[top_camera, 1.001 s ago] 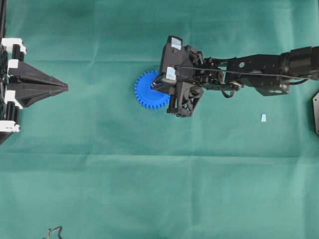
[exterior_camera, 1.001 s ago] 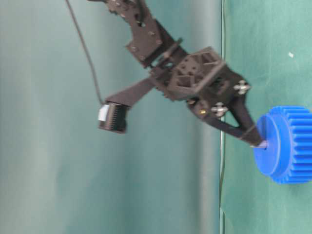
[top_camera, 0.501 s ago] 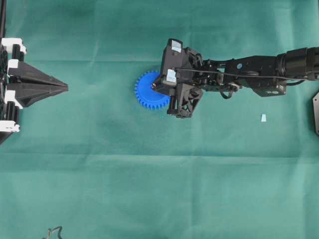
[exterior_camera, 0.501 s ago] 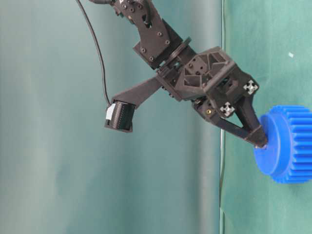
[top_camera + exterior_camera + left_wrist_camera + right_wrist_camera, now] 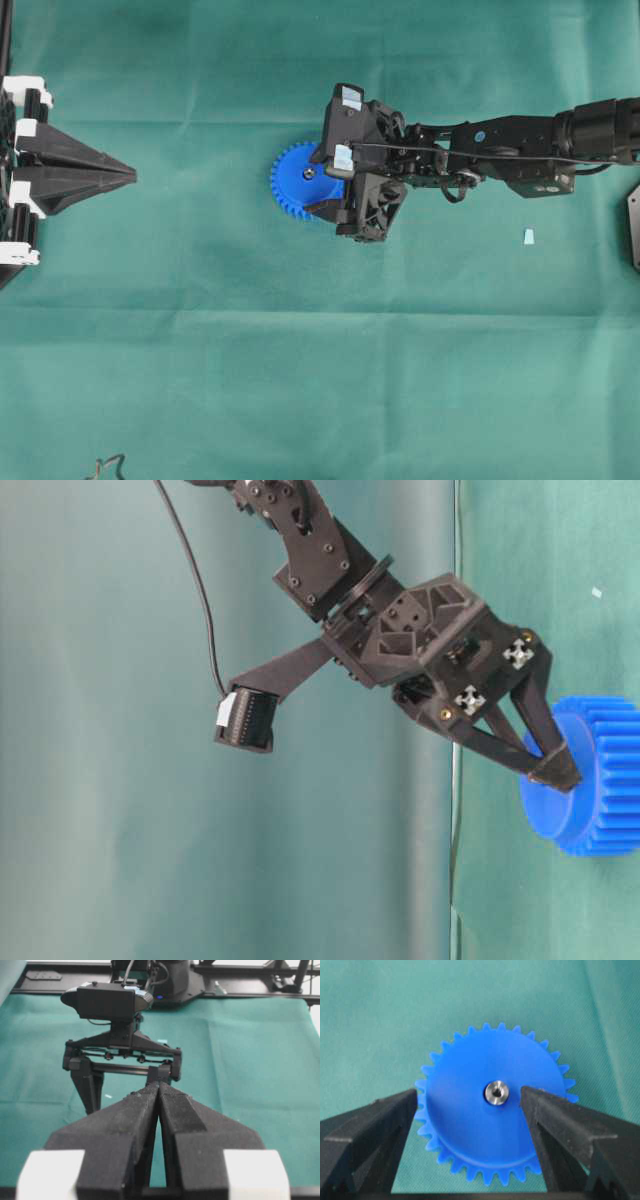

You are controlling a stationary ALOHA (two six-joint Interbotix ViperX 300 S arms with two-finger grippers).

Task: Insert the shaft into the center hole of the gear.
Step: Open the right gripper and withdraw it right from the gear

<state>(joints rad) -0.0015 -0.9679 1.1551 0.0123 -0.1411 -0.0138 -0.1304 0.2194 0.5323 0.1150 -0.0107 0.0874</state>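
The blue gear (image 5: 290, 192) lies flat on the green cloth (image 5: 300, 350), left of centre in the overhead view. The shaft (image 5: 496, 1093) stands in the middle of the gear (image 5: 490, 1130), its silvery round end showing, and it fills the center hole. My right gripper (image 5: 469, 1094) is open just above the gear face, one finger (image 5: 380, 1125) on each side of the shaft, touching neither it nor each other. From table level, the right gripper (image 5: 555, 770) hovers at the gear (image 5: 600, 780). My left gripper (image 5: 130, 177) rests shut and empty at the far left.
A small pale-blue piece (image 5: 528, 236) lies on the cloth to the right, below the right arm (image 5: 500, 150). A dark object (image 5: 634, 230) sits at the right edge, and a bit of cable (image 5: 108, 465) shows at the bottom left.
My right gripper's jaws have spread apart from the shaft, which stays standing in the gear's middle. The left arm has not moved.
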